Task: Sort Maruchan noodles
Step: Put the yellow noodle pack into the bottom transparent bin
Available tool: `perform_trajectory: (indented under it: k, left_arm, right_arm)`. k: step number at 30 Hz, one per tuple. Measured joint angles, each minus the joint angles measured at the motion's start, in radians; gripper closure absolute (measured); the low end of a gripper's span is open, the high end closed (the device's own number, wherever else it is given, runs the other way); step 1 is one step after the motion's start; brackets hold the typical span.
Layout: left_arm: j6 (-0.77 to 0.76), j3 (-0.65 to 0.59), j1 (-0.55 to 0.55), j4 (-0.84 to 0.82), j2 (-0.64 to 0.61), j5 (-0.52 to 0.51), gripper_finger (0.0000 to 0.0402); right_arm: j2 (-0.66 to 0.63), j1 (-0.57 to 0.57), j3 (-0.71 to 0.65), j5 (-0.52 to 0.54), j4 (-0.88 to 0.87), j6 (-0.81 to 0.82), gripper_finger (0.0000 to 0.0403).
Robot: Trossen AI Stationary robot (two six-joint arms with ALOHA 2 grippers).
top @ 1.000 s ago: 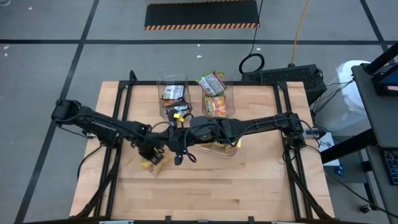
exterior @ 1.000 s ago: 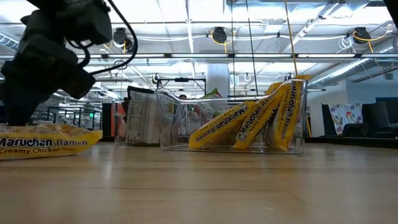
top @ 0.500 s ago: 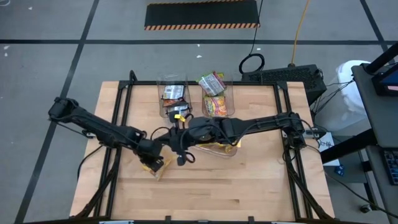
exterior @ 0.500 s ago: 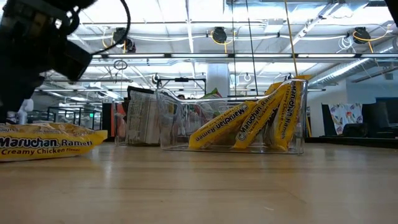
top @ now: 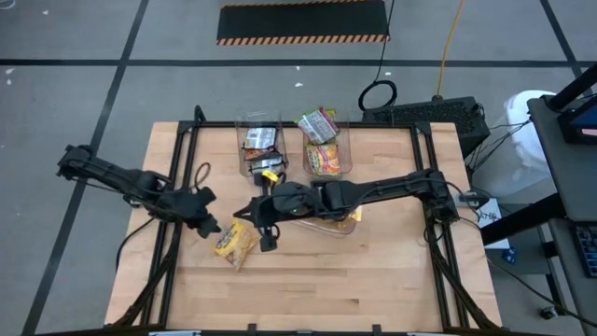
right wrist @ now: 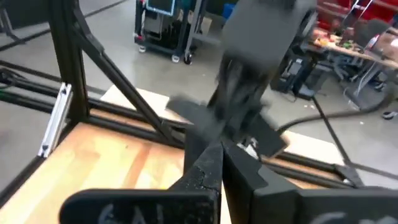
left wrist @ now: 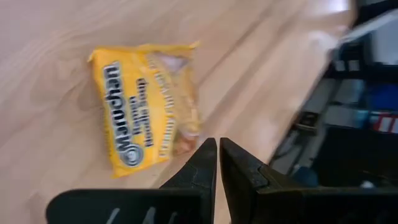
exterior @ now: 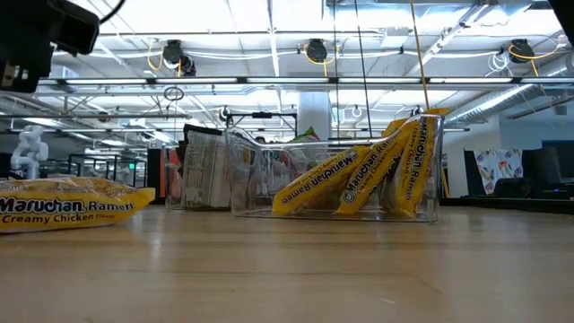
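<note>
1. Yellow packet [top: 233, 243] lies flat and loose on the table [top: 373, 280], label up, well in front of the bins [top: 322, 149] that hold the sorted packets.
2. Its long axis runs on a slant, from the near left toward the far right in the high view.
3. Left gripper [top: 207, 224] is raised well above the table, up and to the left of the packet, off it, with its fingers [left wrist: 205, 163] pressed together and holding nothing; in its wrist view the packet [left wrist: 146, 112] lies just ahead of the tips.
4. Right gripper [top: 265, 239] is high above the table, its tips by the packet's far end in the high view, fingers [right wrist: 214, 165] clenched and empty.
5. Both grippers are well above the packet; the left is nearer, and points straight at it.
6. Either arm would likely need to spread its fingers first and close across the packet's short width.
</note>
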Motion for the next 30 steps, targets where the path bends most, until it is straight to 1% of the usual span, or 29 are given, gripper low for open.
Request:
perform_trajectory:
  k: [3, 5, 8, 10, 15, 17, 20, 24, 30]
  left_arm:
    - [0.009, 0.0, -0.017, 0.003, -0.062, -0.008, 0.0376]
    - [0.013, 0.0, -0.028, 0.001, -0.087, -0.013, 0.0376]
    - [0.025, 0.0, -0.045, -0.005, -0.12, -0.015, 0.0376]
    - [0.026, 0.0, -0.055, -0.018, -0.128, -0.015, 0.0376]
    - [0.044, 0.0, -0.083, -0.02, -0.132, -0.014, 0.0376]
    - [0.05, 0.0, -0.092, -0.021, -0.131, -0.014, 0.0376]
    - [0.059, 0.0, -0.107, -0.02, -0.132, -0.014, 0.0376]
    - [0.066, 0.0, -0.123, -0.021, -0.144, -0.014, 0.0376]
    - [0.079, 0.001, -0.132, -0.021, -0.163, -0.013, 0.0376]
  right_arm:
    - [0.042, 0.0, 0.0, -0.033, 0.066, 0.017, 0.0403]
    - [0.069, 0.0, -0.001, -0.078, 0.134, 0.049, 0.0403]
    - [0.105, -0.001, -0.001, -0.104, 0.227, 0.095, 0.0403]
    - [0.133, -0.008, 0.0, -0.105, 0.249, 0.124, 0.0403]
    - [0.217, -0.025, 0.0, -0.103, 0.243, 0.234, 0.0403]
    - [0.246, -0.024, -0.001, -0.104, 0.236, 0.236, 0.0403]
    - [0.282, -0.007, -0.001, -0.104, 0.229, 0.161, 0.0403]
    - [0.3, 0.02, -0.001, -0.102, 0.15, 0.028, 0.0403]
    - [0.314, 0.051, 0.0, -0.101, 0.009, -0.231, 0.0403]
